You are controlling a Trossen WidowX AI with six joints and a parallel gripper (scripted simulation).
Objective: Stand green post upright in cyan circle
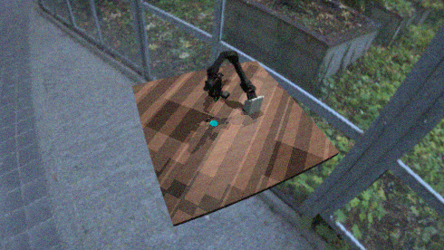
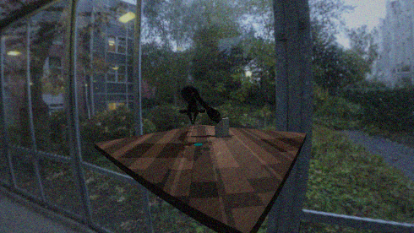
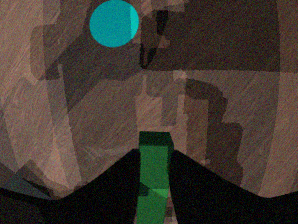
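- A dark robot arm is bending over a wooden table (image 1: 254, 163) that is standing outdoors beside a metal fence, in dim evening light.
- The gripper (image 3: 154, 196) is clenching the green post (image 3: 154, 183); the wrist view is showing the post pinched between the two dark jaws, with its far end poking out beyond them.
- The post is being carried above the table, not resting on it. In the top view only a speck of green is showing under the gripper (image 1: 217, 95), so its exact tilt cannot be told.
- The cyan circle (image 3: 115, 23) is lying on the table ahead of the post and to the left in the wrist view, apart from it. In the top view the circle (image 1: 213, 122) is sitting a little in front of the gripper.
- The post is looking like a small, stiff, square-edged block, probably light. Its flat faces should be giving the jaws a steady hold, and the present hold across its sides seems sound.
- As a narrow post it may be tippy once stood on end, so it likely needs setting down squarely before letting go.
- No container is appearing on the table; a pale grey block (image 1: 253, 104) at the arm's base is holding nothing. A long planter (image 1: 290, 41) is standing beyond the fence, its contents too blurred to name.
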